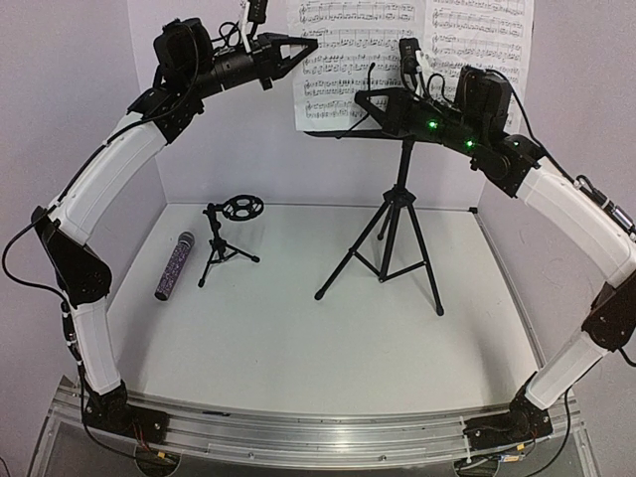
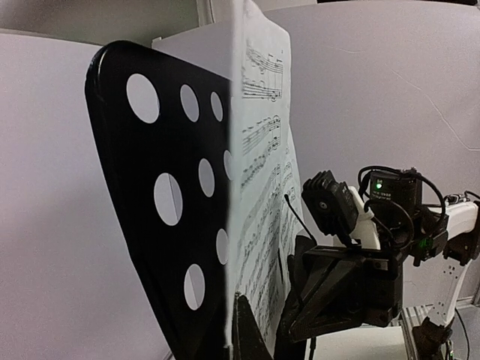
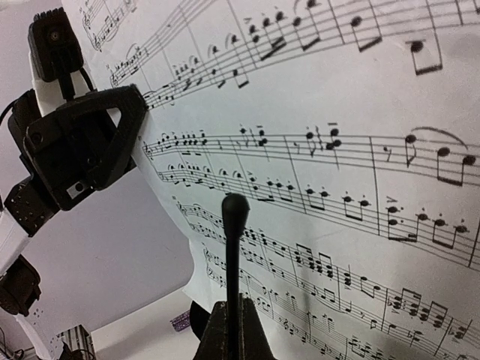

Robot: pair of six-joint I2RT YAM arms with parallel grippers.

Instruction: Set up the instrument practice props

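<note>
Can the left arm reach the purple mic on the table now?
Probably yes: the microphone lies uncovered on that arm's side, though the left claw is shut, up at the sheet music.

No words, brands or numbers legible. Only printed music notation, in black on the two white pages just ahead of the right tool: five-line staves set in pairs, bar lines, runs of beamed notes, single stemmed notes, slur arcs, small accent marks. Largest from the right wrist, spread above and to both sides of the tool. From the left wrist, the same notation at a steep angle, running down the sheet ahead of the right tool. Above that tool, a small label in white print on the black camera, too small to read.
</note>
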